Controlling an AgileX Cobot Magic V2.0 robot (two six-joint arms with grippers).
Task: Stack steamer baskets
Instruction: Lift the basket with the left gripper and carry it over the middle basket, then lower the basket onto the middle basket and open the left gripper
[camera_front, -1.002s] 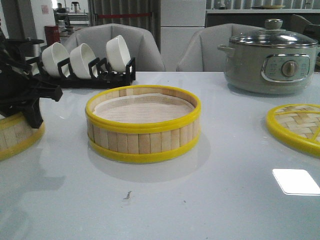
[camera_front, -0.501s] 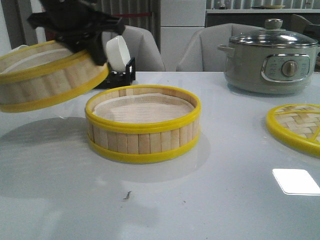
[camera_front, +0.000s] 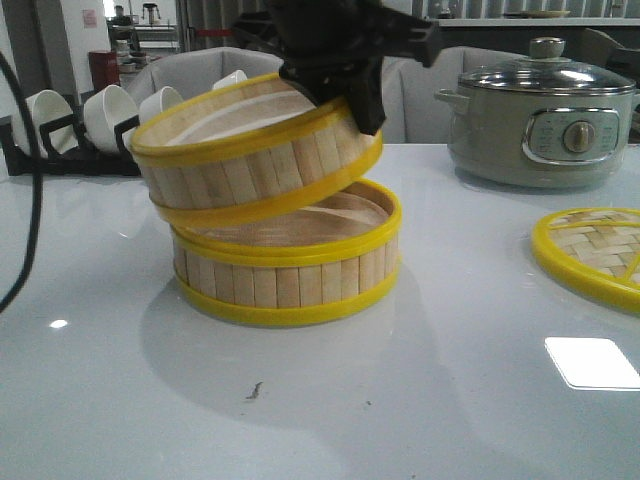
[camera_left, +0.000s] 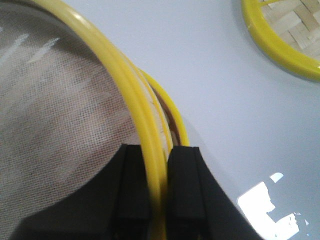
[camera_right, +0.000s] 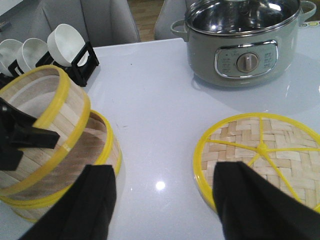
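The left gripper (camera_front: 352, 95) was clamped on the right-hand wall of the upper steamer basket (camera_front: 255, 155), one finger inside the rim and one outside. In the left wrist view the two black fingers (camera_left: 186, 185) pinched the yellow top rim between them, with the whitish mesh liner (camera_left: 55, 115) visible on the inner side.

The upper steamer basket was held in the air, tilted, with its right side higher than its left. It sat directly above the lower steamer basket (camera_front: 290, 275) but offset toward the left, so that its left edge overhung the lower basket's wall. Whether the two baskets touched at the left could not be determined; at the right a clear gap showed the lower basket's interior. The right wrist view confirmed the tilt and the overlap of the upper basket (camera_right: 42, 130) over the lower one (camera_right: 107, 145).

The lower steamer basket stood flat on the white table (camera_front: 450, 400), near its centre.

The right gripper (camera_right: 162, 205) hung above the table with its jaws spread wide apart, holding nothing. It was positioned between the baskets and the woven bamboo lid (camera_right: 260, 155).

The woven bamboo lid (camera_front: 590, 255) lay flat on the table at the right, well apart from the baskets. Behind it stood the grey electric pot (camera_front: 540, 115) with a glass lid. A black rack holding white bowls (camera_front: 110, 115) stood at the rear left of the table.
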